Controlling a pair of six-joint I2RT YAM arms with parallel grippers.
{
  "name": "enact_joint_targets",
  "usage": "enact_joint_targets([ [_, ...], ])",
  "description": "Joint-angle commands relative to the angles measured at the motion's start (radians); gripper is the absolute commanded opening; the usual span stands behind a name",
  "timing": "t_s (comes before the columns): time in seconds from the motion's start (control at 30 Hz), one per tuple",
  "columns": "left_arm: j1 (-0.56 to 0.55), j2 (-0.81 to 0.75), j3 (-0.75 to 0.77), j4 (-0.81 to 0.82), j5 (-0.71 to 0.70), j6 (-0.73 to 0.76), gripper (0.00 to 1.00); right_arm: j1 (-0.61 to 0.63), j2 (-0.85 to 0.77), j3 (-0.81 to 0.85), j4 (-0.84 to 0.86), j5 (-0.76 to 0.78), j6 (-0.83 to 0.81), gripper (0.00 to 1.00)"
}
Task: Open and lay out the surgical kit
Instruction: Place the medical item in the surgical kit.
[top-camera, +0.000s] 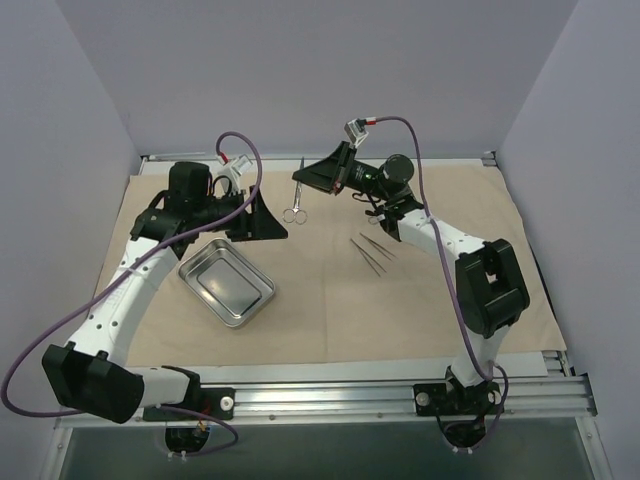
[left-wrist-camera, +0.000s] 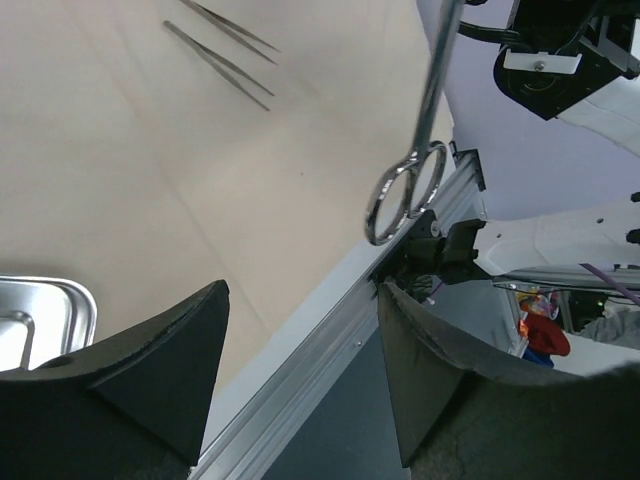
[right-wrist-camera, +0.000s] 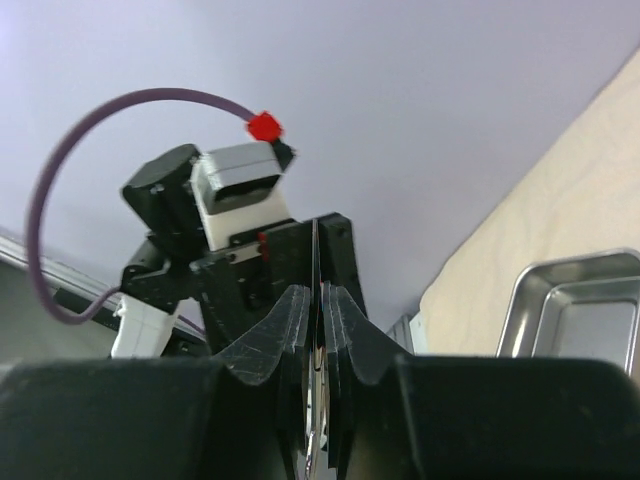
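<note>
Right fingers (top-camera: 322, 173) clamped tight on the scissors (top-camera: 296, 195): blade pinched between them, ring handles sticking out free over the cloth wrap (top-camera: 400, 310). Left fingers (top-camera: 263, 217) spread wide, holding nothing, just beside the scissor rings. Wrap lies flat and unfolded on the bench. Steel tray (top-camera: 227, 283) sits on the wrap by the left arm. Tweezers (top-camera: 371, 251) lie on the wrap, well apart from the tray.

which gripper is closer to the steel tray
Left. The left gripper is just past the far edge of the steel tray; the right gripper, shut on the scissors, is farther back and rightward.
</note>
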Motion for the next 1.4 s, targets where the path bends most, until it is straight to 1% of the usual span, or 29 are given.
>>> enact_joint_targets([
  [0.0, 0.005, 0.004, -0.015, 0.148, 0.114, -0.053, 0.7, -0.007, -0.066, -0.01, 0.161, -0.003, 0.033, 0.0],
  [0.2, 0.005, 0.018, -0.026, 0.268, 0.177, -0.13, 0.7, -0.008, -0.072, -0.033, 0.218, -0.007, 0.076, 0.0],
  [0.3, 0.005, 0.017, -0.044, 0.387, 0.237, -0.19, 0.7, -0.008, -0.072, -0.045, 0.24, -0.014, 0.081, 0.0],
  [0.33, 0.005, 0.012, -0.056, 0.401, 0.26, -0.2, 0.7, -0.008, -0.073, -0.051, 0.246, -0.014, 0.085, 0.0],
  [0.5, -0.001, 0.02, -0.095, 0.498, 0.281, -0.266, 0.71, -0.005, -0.055, -0.051, 0.335, -0.019, 0.15, 0.0],
  [0.63, -0.009, 0.03, -0.102, 0.51, 0.278, -0.285, 0.7, -0.002, -0.05, -0.038, 0.355, -0.017, 0.171, 0.0],
  [0.7, -0.01, 0.034, -0.101, 0.515, 0.275, -0.291, 0.67, 0.004, -0.047, -0.028, 0.341, -0.019, 0.167, 0.0],
  [0.77, -0.01, 0.04, -0.096, 0.515, 0.274, -0.295, 0.59, 0.007, -0.044, -0.025, 0.324, -0.023, 0.162, 0.0],
  [0.8, -0.01, 0.041, -0.092, 0.524, 0.281, -0.299, 0.39, 0.007, -0.044, -0.027, 0.324, -0.023, 0.162, 0.0],
  [0.87, -0.009, 0.053, -0.087, 0.518, 0.286, -0.302, 0.18, 0.01, -0.049, -0.028, 0.304, -0.027, 0.145, 0.0],
  [0.9, -0.01, 0.06, -0.082, 0.48, 0.285, -0.296, 0.02, 0.01, -0.052, -0.028, 0.257, -0.03, 0.13, 0.0],
  [0.93, -0.009, 0.07, -0.07, 0.452, 0.277, -0.283, 0.02, 0.01, -0.058, -0.027, 0.22, -0.031, 0.11, 0.03],
  [0.97, -0.009, 0.075, -0.06, 0.41, 0.263, -0.239, 0.02, 0.009, -0.073, -0.022, 0.17, -0.042, 0.037, 0.09],
  [1.0, -0.009, 0.08, -0.049, 0.317, 0.246, -0.21, 0.02, 0.009, -0.084, -0.016, 0.007, -0.048, -0.023, 0.11],
  [1.03, -0.009, 0.087, -0.026, 0.267, 0.211, -0.178, 0.02, 0.009, -0.096, 0.016, -0.104, -0.053, -0.095, 0.14],
  [1.07, -0.009, 0.089, -0.017, 0.216, 0.196, -0.112, 0.02, 0.007, -0.122, 0.042, -0.228, -0.054, -0.295, 0.28],
  [1.1, -0.009, 0.093, -0.01, 0.131, 0.18, -0.083, 0.02, 0.007, -0.136, 0.077, -0.568, -0.024, -0.433, 0.36],
  [1.13, -0.009, 0.093, -0.009, 0.1, 0.17, -0.06, 0.02, 0.007, -0.149, 0.179, -0.772, 0.021, -0.589, 0.44],
  [1.17, -0.007, 0.096, -0.012, 0.072, 0.166, -0.023, 0.02, 0.018, -0.15, 0.235, -0.944, 0.076, -0.881, 0.55],
  [1.2, -0.007, 0.096, -0.016, 0.046, 0.168, -0.012, 0.02, 0.023, -0.144, 0.287, -1.236, 0.176, -1.002, 0.59],
  [1.27, -0.007, 0.098, -0.033, 0.03, 0.185, 0.004, 0.02, 0.023, -0.127, 0.381, -1.419, 0.255, -1.173, 0.64],
  [1.3, -0.007, 0.103, -0.036, 0.023, 0.201, 0.008, 0.02, 0.021, -0.127, 0.398, -1.554, 0.297, -1.327, 0.64],
  [1.37, -0.01, 0.121, -0.036, -0.003, 0.223, 0.034, 0.02, 0.03, -0.161, 0.412, -1.635, 0.422, -1.48, 0.65],
])
